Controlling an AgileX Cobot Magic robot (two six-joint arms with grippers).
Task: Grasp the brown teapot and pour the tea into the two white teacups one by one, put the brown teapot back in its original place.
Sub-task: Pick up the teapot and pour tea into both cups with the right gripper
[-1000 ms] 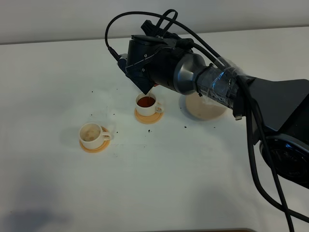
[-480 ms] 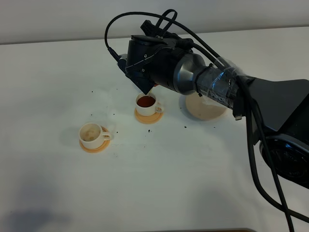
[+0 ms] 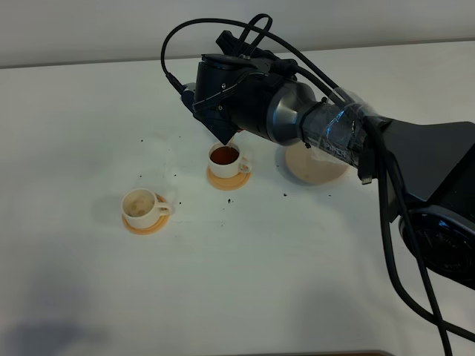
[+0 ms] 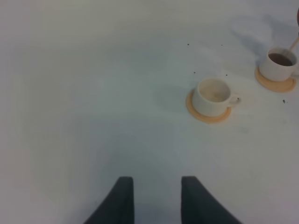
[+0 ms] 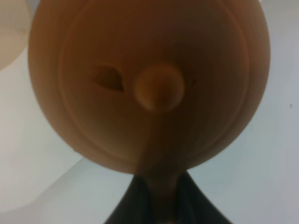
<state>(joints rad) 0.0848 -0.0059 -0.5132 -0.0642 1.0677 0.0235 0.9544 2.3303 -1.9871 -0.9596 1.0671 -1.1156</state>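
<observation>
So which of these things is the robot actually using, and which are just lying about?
In use: round reddish-brown clay teapot, held by the right gripper; small white ceramic teacup with tea in it.
Lying about: empty white teacup; flat beige disc coaster; dark specks on the white table; round orange coasters under the cups; left gripper, open, holding nothing.

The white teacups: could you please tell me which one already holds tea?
The teacup nearer the beige coaster holds dark tea; the other teacup shows only a pale, stained inside.
</observation>
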